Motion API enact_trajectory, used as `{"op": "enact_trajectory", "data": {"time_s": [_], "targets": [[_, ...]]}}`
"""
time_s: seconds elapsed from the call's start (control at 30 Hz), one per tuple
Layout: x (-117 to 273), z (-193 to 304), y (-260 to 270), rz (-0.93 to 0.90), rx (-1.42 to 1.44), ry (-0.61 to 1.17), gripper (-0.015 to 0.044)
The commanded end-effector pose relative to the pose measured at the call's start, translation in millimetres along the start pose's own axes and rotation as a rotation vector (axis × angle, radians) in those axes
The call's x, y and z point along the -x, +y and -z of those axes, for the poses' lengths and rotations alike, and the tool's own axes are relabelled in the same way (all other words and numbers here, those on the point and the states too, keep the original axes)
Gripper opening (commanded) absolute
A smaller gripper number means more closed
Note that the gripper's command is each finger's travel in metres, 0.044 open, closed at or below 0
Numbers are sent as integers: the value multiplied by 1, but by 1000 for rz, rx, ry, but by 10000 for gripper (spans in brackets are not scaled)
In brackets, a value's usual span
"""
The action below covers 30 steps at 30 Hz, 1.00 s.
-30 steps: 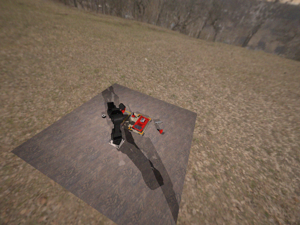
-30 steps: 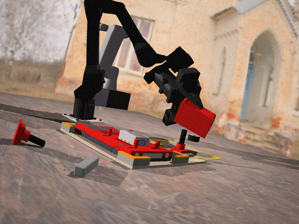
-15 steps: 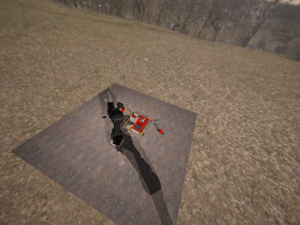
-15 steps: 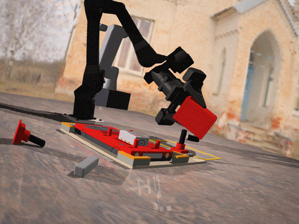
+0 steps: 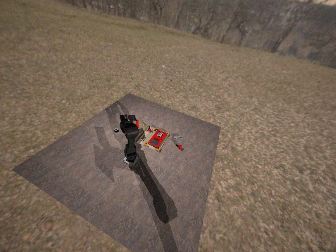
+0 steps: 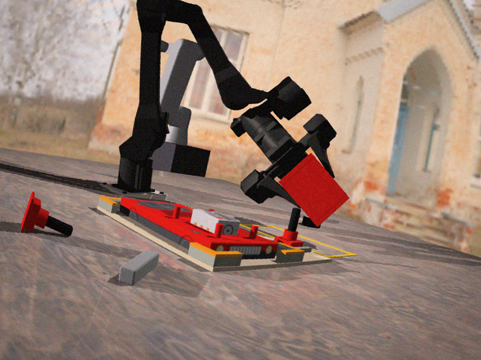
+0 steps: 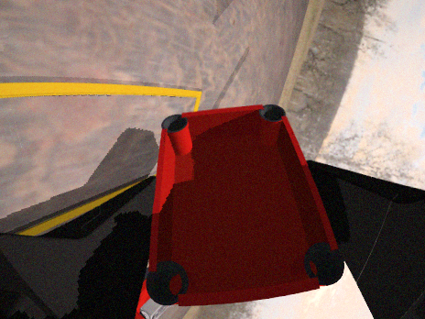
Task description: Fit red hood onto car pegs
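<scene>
Red hood (image 5: 137, 124) (image 6: 313, 189) (image 7: 238, 202): steeply tilted, gripped across its sides
Fingers (image 6: 295, 175): fairly wide, clamped on it
Turn: roof up, level, clear of upright peg (image 6: 293, 220)
Bosses: align over deck pegs before lowering

Table top (image 5: 179, 173) (image 6: 286, 328) (image 7: 114, 50): wood-look surface, streaked grain, low sheen. Hood (image 5: 137, 124) (image 6: 314, 189) (image 7: 243, 211): smooth, matt, plastic-like shell. Engine block (image 5: 159, 134) (image 6: 208, 221): pale, plastic-like. Grey bar (image 5: 177, 137) (image 6: 138, 267): smooth, matt faces. Gripper (image 6: 307, 176) (image 7: 231, 177): dark, matt finish.
</scene>
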<state>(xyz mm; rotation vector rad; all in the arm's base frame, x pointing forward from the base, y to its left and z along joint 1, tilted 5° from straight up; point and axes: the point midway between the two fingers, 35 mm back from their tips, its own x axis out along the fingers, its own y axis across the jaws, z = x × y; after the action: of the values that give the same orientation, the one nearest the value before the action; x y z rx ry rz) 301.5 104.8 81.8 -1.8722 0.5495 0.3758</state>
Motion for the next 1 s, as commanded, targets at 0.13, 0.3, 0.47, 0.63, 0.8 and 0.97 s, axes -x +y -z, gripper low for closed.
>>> {"op": "enact_trajectory", "data": {"time_s": [0.13,0.3,0.47,0.63,0.8,0.97], "targets": [[-1,-2,5,1,244,4,0],[-3,-4,10,0,395,4,0],[-4,-6,16,0,546,4,0],[-6,-10,24,-1,703,3,0],[-8,-13,33,-2,861,3,0],[-8,-15,39,-2,943,2,0]]}}
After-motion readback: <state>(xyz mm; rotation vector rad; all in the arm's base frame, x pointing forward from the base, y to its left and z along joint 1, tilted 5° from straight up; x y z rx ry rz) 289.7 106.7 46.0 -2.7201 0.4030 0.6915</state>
